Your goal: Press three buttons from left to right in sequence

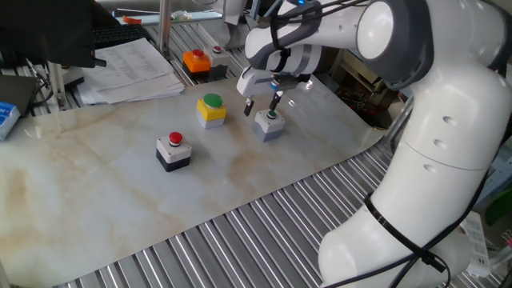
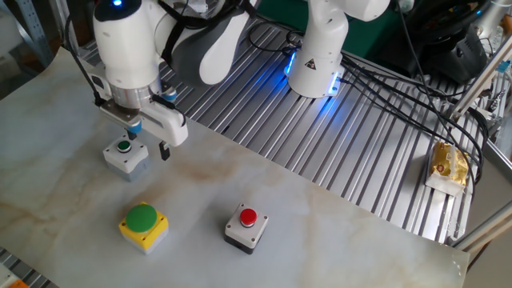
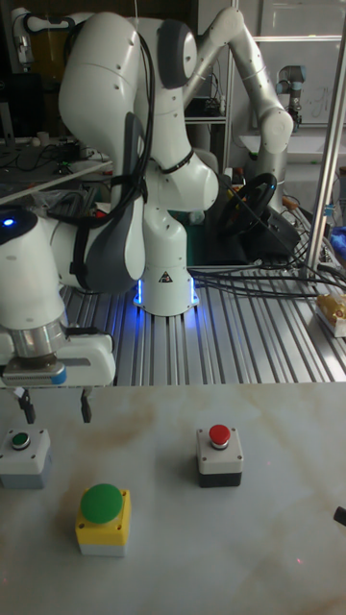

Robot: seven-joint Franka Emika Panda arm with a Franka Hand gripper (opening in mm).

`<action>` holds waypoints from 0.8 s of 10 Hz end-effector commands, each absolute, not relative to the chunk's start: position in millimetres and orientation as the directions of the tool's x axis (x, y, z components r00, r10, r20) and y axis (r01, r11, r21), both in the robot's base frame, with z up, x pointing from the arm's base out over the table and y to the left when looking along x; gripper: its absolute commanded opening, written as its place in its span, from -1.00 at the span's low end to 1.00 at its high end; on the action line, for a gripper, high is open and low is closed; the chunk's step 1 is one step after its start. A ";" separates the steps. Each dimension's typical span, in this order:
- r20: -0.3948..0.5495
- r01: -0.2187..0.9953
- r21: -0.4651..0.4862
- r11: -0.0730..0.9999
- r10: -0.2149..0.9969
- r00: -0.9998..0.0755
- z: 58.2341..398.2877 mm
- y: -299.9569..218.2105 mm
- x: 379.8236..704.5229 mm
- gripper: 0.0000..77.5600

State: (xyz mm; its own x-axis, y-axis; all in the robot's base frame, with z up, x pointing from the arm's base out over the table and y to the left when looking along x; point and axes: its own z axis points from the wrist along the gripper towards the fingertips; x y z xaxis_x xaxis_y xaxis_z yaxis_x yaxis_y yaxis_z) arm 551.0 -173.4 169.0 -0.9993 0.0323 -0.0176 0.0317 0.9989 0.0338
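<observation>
Grey box (image 1: 270,123) just under open tool (image 1: 262,105), beside yellow box (image 1: 211,110)

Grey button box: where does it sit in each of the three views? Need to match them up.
One fixed view: grey box upper centre, right of the yellow box, under the fingers.
The other fixed view: grey box at left, above the yellow box.
Tall fixed view: grey box at the left edge, up-left of the yellow box.
Shared landmark: the yellow box with the green button, next to it in all three views.
</observation>
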 end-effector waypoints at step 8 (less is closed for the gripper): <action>0.009 0.016 0.086 0.996 0.016 -1.000 158.3 -173.3 549.3 1.00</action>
State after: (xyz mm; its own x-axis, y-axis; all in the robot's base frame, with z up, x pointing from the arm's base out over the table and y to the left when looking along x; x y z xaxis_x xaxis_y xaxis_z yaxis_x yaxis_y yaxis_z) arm 548.5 -172.7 157.0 -0.9999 0.0142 -0.0031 0.0139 0.9978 0.0647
